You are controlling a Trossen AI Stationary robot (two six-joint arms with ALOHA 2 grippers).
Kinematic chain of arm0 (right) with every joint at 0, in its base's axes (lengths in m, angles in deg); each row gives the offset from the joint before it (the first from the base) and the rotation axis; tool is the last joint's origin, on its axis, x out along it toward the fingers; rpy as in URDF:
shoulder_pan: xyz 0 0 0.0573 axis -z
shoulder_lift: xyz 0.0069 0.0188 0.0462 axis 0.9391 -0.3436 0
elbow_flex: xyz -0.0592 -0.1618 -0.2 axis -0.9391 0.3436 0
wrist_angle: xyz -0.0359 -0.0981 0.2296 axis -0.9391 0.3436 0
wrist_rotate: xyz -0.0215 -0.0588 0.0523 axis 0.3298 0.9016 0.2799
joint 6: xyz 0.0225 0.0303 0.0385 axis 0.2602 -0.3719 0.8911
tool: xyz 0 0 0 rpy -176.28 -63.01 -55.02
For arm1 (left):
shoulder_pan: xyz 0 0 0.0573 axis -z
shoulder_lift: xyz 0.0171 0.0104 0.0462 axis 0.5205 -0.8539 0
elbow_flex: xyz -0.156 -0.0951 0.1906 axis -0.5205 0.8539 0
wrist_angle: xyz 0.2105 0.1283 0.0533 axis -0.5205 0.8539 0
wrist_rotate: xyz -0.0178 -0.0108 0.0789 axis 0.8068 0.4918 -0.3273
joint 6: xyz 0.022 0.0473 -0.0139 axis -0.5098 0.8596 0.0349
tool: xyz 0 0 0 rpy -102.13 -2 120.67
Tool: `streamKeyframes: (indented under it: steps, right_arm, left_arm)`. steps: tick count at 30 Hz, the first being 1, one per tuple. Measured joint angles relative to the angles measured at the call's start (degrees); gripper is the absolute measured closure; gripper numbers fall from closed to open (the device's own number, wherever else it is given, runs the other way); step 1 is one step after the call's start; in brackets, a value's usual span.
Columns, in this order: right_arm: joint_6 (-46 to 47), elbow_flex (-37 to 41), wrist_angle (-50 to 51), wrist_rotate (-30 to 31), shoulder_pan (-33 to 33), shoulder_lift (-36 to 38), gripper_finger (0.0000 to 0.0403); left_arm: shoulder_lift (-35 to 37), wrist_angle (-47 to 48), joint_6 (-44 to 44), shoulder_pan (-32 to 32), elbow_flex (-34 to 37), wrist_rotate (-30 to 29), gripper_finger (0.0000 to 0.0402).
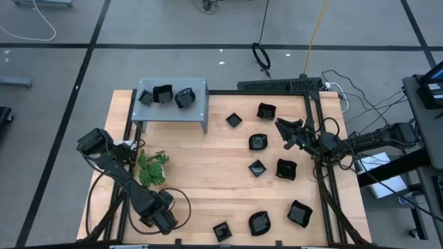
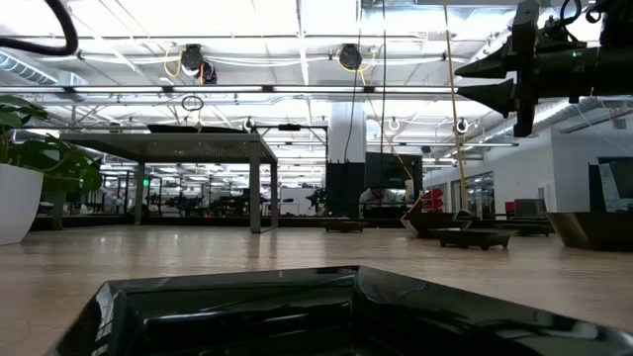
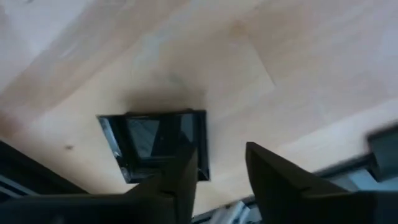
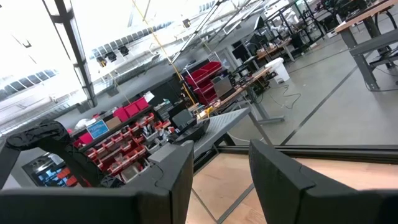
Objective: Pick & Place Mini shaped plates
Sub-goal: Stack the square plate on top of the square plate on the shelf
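Several small glossy black plates lie on the wooden table, among them a square one [image 1: 221, 230] near the front edge, others at the right [image 1: 286, 169] and one close to the low camera [image 2: 247, 307]. Three more [image 1: 163, 93] sit on the grey perforated shelf [image 1: 197, 114]. My left gripper [image 1: 168, 220] is open and empty at the front left; its wrist view shows the square plate [image 3: 155, 146] just beyond its fingers [image 3: 221, 168]. My right gripper [image 1: 280, 126] is open and empty, held high above the table's right part [image 2: 473, 81] [image 4: 221, 168].
A green leafy plant [image 1: 152, 168] in a white pot [image 2: 18, 203] stands at the left, close to my left arm. The shelf stands on legs at the far left [image 2: 208, 148]. A black frame [image 1: 318, 138] runs along the table's right and far sides.
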Motion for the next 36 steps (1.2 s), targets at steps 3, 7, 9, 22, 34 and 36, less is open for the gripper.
streamKeyframes:
  steps: [3, 7, 9, 22, 34, 36]
  right_arm:
    - [0.0, 0.02, 0.02, 0.01, 0.0, -0.01, 0.0259]
    - [0.0, 0.02, 0.04, -0.01, 0.0, -0.01, 0.0259]
    - [0.0, 0.0, 0.04, -0.01, 0.0, 0.01, 0.0259]
    - [-0.43, 0.01, 0.72, 0.01, 0.0, -0.01, 0.0259]
    - [-0.46, 0.0, 0.68, 0.12, -0.02, 0.0, 0.0259]
    - [-0.47, 0.02, 0.72, 0.14, -0.01, -0.01, 0.0259]
  left_arm:
    - [0.0, 0.02, -0.49, 0.0, 1.12, -1.2, 0.0225]
    - [0.0, 0.08, -0.95, 0.0, 3.22, -1.22, 0.0212]
    - [0.0, -0.81, -0.93, 0.0, 4.09, -1.2, 0.0214]
    - [0.0, -7.19, -2.59, 0.0, 6.76, 0.18, 0.0338]
    - [0.02, -10.45, 2.08, -1.24, 2.14, 3.7, 0.0394]
    - [0.02, -10.45, 5.38, -1.81, -0.23, 3.47, 0.0396]
